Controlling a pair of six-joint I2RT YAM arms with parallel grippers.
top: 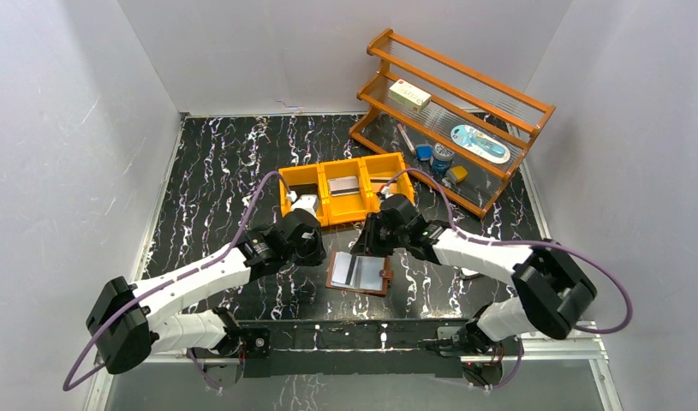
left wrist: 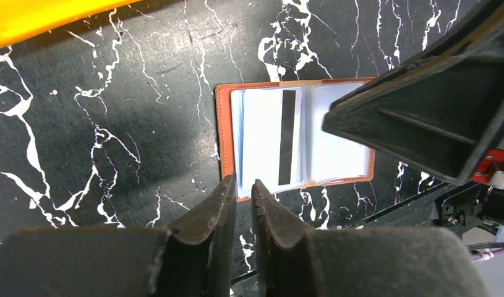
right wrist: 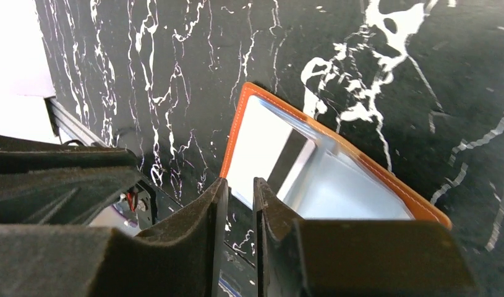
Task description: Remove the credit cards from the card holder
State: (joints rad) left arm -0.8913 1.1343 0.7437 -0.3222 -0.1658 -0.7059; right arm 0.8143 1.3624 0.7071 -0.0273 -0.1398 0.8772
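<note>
The card holder (top: 360,274) lies open and flat on the desk (top: 217,163), at 6 o'clock from the orange bin (top: 284,190), with a striped card (left wrist: 264,139) showing in its left sleeve. The left hand (left wrist: 244,184) hovers at the holder's 10 o'clock, all but clenched and grasping nothing. The right hand (right wrist: 240,184) hovers at its 1 o'clock, fingers slightly parted and also empty.

Nothing pins the holder, so a pull on a card would likely drag or lift the whole wallet. The sleeves look slick and the card sits flush, so fingers may skid off it or pinch the plastic instead.

In the left wrist view the right hand covers the holder's other page. Glare whitens the sleeves in the right wrist view. How many cards remain cannot be told, nor whether the grey piece (top: 343,186) in the bin's middle compartment is a card
</note>
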